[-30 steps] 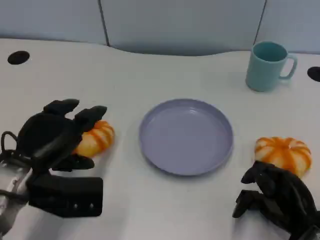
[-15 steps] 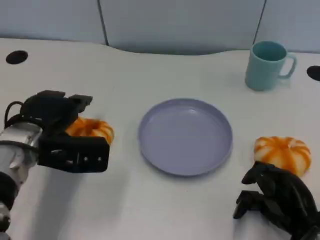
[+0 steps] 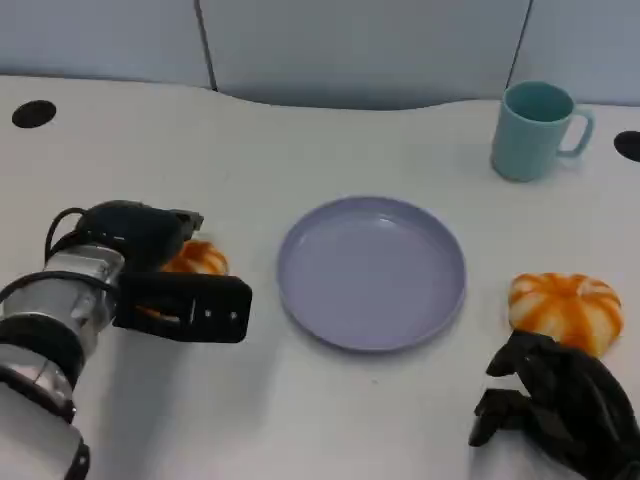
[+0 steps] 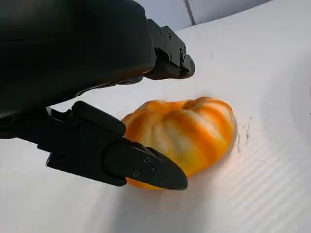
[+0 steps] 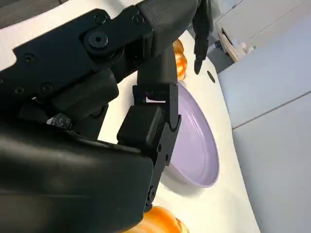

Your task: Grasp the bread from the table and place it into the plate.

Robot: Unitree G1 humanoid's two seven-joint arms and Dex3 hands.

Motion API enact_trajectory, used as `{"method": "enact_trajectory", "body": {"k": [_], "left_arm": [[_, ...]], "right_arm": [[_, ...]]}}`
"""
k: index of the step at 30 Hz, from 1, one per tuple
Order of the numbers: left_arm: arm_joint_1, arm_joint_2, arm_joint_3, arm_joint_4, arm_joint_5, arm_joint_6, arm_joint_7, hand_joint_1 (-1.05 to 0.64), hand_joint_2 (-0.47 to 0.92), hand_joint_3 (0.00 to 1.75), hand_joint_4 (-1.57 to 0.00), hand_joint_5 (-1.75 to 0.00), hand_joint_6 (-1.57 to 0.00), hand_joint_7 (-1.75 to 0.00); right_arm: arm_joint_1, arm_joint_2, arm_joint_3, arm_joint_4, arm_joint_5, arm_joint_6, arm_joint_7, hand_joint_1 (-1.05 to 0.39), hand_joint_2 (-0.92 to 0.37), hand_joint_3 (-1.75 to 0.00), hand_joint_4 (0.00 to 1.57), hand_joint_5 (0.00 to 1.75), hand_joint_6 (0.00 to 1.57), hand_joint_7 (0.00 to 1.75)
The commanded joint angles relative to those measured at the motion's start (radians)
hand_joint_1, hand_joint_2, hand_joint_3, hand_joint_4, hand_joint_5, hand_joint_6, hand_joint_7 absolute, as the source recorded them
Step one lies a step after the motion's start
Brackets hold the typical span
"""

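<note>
An orange-and-white striped bread (image 3: pixel 197 259) lies on the white table left of the lavender plate (image 3: pixel 372 272). My left hand (image 3: pixel 135 232) is down over it. In the left wrist view one finger (image 4: pixel 121 160) lies along the near side of the bread (image 4: pixel 187 133), touching it, and another finger (image 4: pixel 167 48) reaches over its far side with a gap showing. The bread rests on the table. A second striped bread (image 3: pixel 565 308) lies right of the plate. My right hand (image 3: pixel 560 405) sits just in front of that one, fingers curled in, holding nothing.
A teal mug (image 3: pixel 535 130) stands at the back right. Two black round holes (image 3: pixel 33 113) (image 3: pixel 628 146) mark the far corners of the table. Pale wall panels run behind the table's curved back edge.
My left hand has swung lower and to the right around the left bread, its fingers now bracketing it. The bread, plate and right hand have stayed in place.
</note>
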Motion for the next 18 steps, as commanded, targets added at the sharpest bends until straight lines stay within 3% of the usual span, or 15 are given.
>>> {"method": "enact_trajectory", "body": {"k": [1,15,18], "left_arm": [[-0.027,-0.009,-0.019,0.028,-0.013,0.027,0.0,-0.68,0.9,0.0,-0.13,-0.03,-0.22,-0.01],[-0.011,-0.072,-0.087,0.073,0.003,0.105,0.0,-0.65,0.87,0.0,-0.14,-0.02,-0.25,-0.01],[-0.003,-0.082,-0.097,0.08,0.002,0.125,0.012,-0.57,0.88,0.0,-0.15,-0.02,-0.25,0.0]], "right_arm": [[0.021,-0.006,-0.005,-0.026,0.016,0.012,0.004,-0.86,-0.78,0.0,1.43,0.83,1.21,0.89],[0.06,-0.02,-0.001,-0.062,0.006,0.002,0.013,-0.86,-0.8,-0.01,1.43,0.83,1.2,0.89],[0.061,-0.021,-0.005,-0.057,0.013,0.001,0.025,-0.85,-0.8,-0.01,1.41,0.84,1.2,0.88]]}}
